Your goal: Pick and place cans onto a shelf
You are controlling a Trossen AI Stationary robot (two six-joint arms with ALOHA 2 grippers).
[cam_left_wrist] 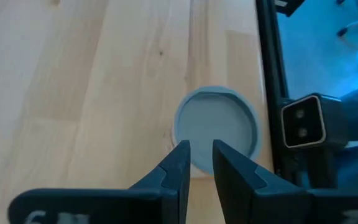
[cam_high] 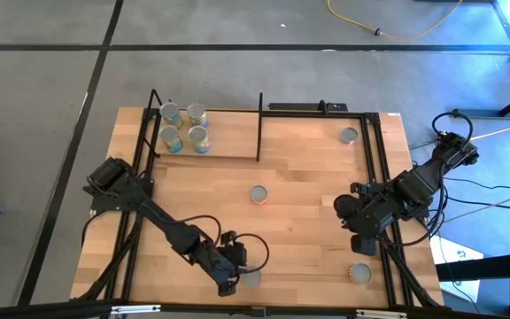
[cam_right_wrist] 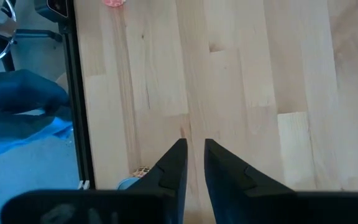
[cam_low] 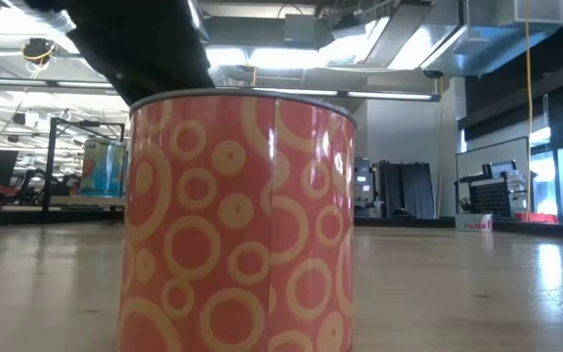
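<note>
— Orange-red with yellow rings: that is the short round can point(cam_low: 238, 225) we see filling the low view. Which one is it?

— We take it for the silver-topped can point(cam_high: 251, 277) at the table's near edge, near the middle, though we cannot be sure. The left gripper point(cam_high: 235, 270) hangs right over it.

— Is it held?

— No. In the left wrist view the left gripper point(cam_left_wrist: 201, 149) has its two dark fingers only a narrow slit apart, with nothing between them. The can's grey lid point(cam_left_wrist: 216, 127) lies just past the tips.

— And the other cans?

— Four cans point(cam_high: 184, 127) stand bunched at the far left end of the light wooden shelf with thin black rods point(cam_high: 228, 142), which sits at the table's far left. One of them, blue, shows far off in the low view point(cam_low: 103, 166). We count three more on the wooden tabletop point(cam_high: 308, 177): a centre can point(cam_high: 258, 194), a far-right can point(cam_high: 350, 136) and a near-right can point(cam_high: 359, 274).

— Where is the other arm?

— The right gripper point(cam_high: 364, 245) waits over the right side of the table, between the far-right and near-right cans. Its fingers point(cam_right_wrist: 178, 155) also stand a thin gap apart over bare wood.

— Anything beside the near can?

— A small grey box point(cam_left_wrist: 303, 121) on the black frame rail, just beside it.
</note>
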